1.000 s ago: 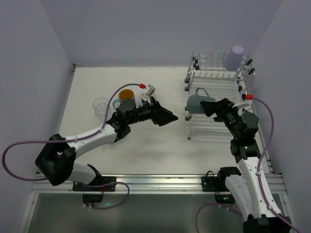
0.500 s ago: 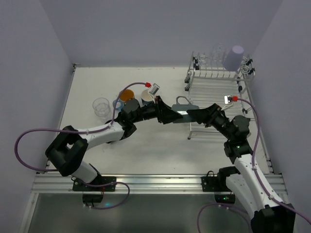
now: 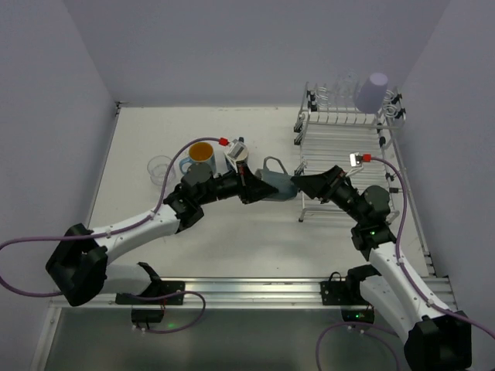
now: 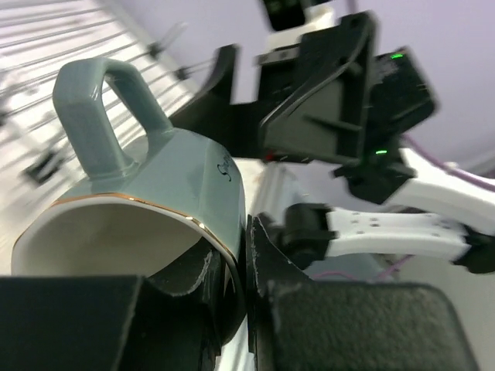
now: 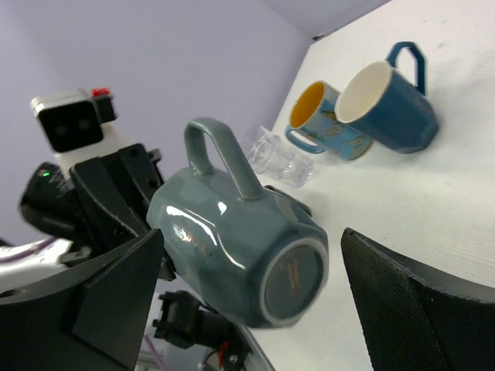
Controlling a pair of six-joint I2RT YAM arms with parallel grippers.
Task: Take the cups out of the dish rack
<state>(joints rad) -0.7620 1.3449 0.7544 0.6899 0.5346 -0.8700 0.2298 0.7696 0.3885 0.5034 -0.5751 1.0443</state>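
Pinching the rim of the grey-teal ceramic handled mug [image 3: 272, 183], your L gripper [image 3: 255, 188] has one finger inside, one outside. Mug hangs tilted above the white table [image 3: 155, 127], mid-scene, just left of the silver wire dish rack [image 3: 340, 131]. R gripper [image 3: 302, 185] jaws spread wide either side of mug base, not touching.

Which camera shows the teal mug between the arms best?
Right wrist view: the teal mug shows nearly whole, handle and base included. Left wrist crops it to rim, white inside and handle; top external shows it small.

White table [image 3: 259, 241], lavender walls [image 3: 232, 46], metal rail [image 3: 255, 290]
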